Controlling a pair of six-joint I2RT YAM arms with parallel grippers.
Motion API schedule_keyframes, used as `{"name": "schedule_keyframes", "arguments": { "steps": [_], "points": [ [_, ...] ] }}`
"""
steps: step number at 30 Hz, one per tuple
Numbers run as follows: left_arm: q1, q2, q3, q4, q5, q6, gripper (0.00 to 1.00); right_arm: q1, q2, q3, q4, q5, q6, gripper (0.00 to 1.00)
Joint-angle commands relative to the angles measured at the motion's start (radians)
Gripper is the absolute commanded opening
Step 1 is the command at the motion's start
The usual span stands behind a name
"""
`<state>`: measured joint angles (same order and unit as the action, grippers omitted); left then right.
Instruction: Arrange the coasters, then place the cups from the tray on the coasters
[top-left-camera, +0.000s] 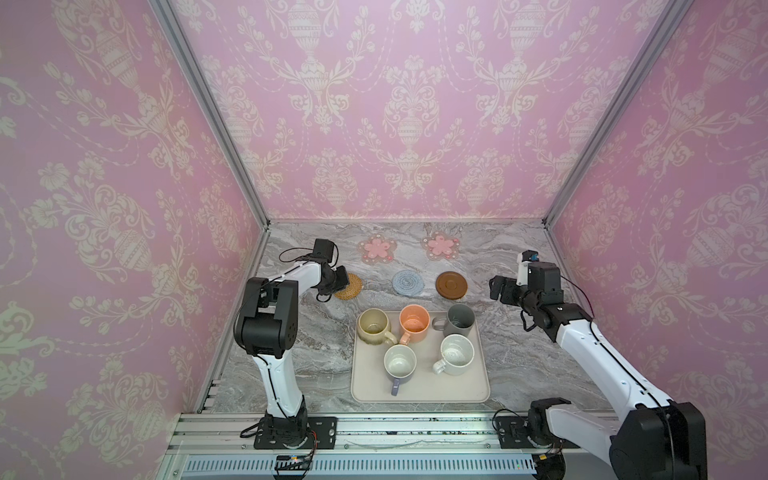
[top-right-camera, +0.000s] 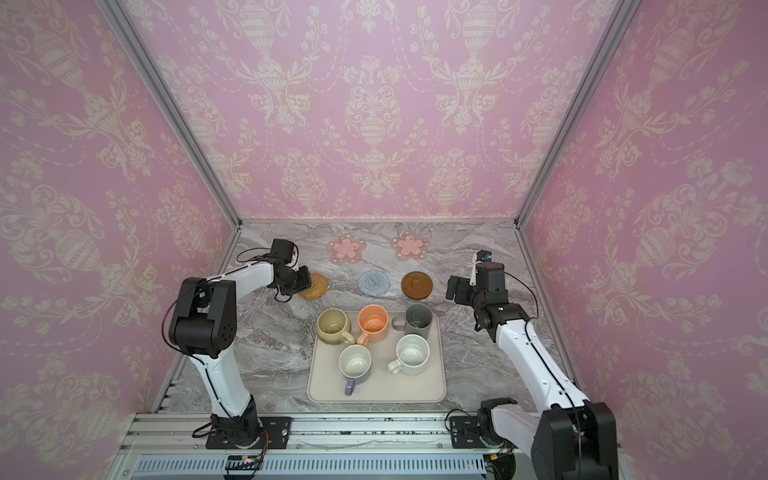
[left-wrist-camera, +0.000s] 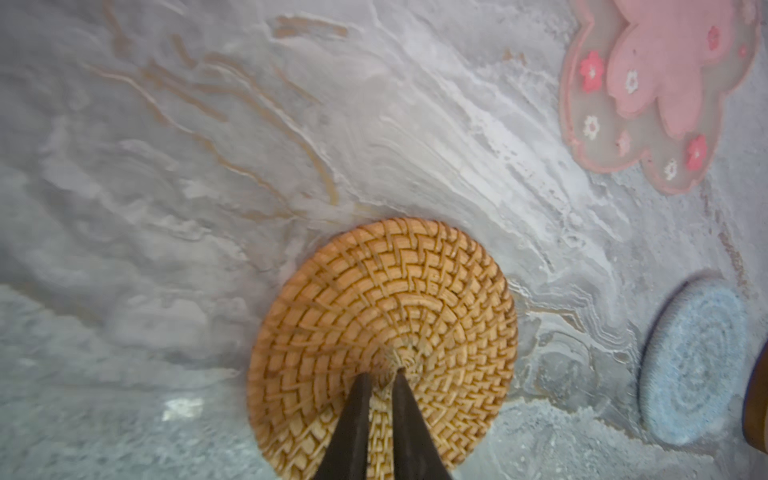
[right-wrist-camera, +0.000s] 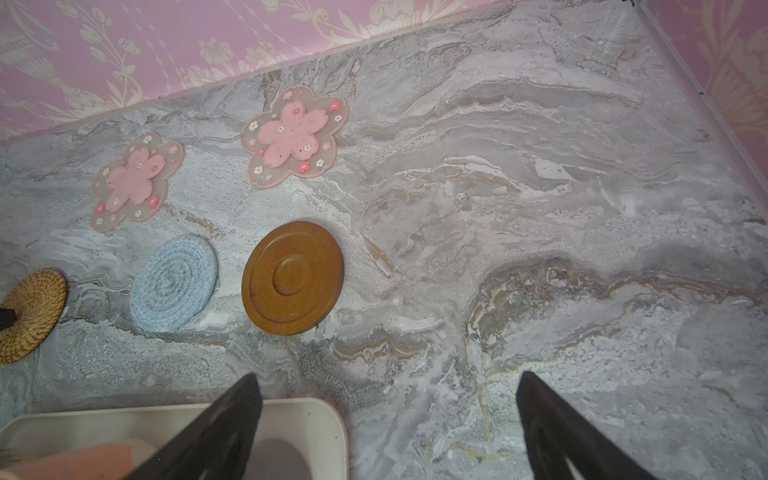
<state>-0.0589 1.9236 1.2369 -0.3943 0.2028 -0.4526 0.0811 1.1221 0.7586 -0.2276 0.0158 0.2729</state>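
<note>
Coasters (top-left-camera: 407, 283) nearly arranged; left tool (left-wrist-camera: 382, 374), pressed together, touches the rattan coaster (left-wrist-camera: 382, 299); right tool (right-wrist-camera: 389, 376) spread; cups (top-left-camera: 414, 323) wait on tray (top-left-camera: 419, 395).

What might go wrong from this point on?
The left gripper, nearly closed, rests its tips on the rattan coaster; if dragged, the coaster may slip free or skew. On the tray, the beige mug and peach mug stand packed together, so lifting one might knock the other.
</note>
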Motion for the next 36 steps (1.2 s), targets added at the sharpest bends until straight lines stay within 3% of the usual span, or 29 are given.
{"name": "schedule_keyframes", "arguments": {
  "steps": [1,10,23,36],
  "points": [
    [0.055,-0.013,-0.011,-0.112,-0.071,0.04,0.16,0.007,0.002,0.032,-0.028,0.01,0.019,0.97],
    [0.162,0.036,0.059,-0.173,-0.066,0.068,0.16,0.01,-0.011,0.028,-0.053,0.013,0.022,0.97],
    [0.224,0.039,0.096,-0.147,-0.151,0.045,0.15,0.011,-0.022,0.039,-0.079,0.011,0.015,0.97],
    [0.203,-0.033,0.094,-0.048,0.059,0.013,0.19,0.018,-0.029,0.029,-0.09,0.0,0.017,0.97]
  ]
}}
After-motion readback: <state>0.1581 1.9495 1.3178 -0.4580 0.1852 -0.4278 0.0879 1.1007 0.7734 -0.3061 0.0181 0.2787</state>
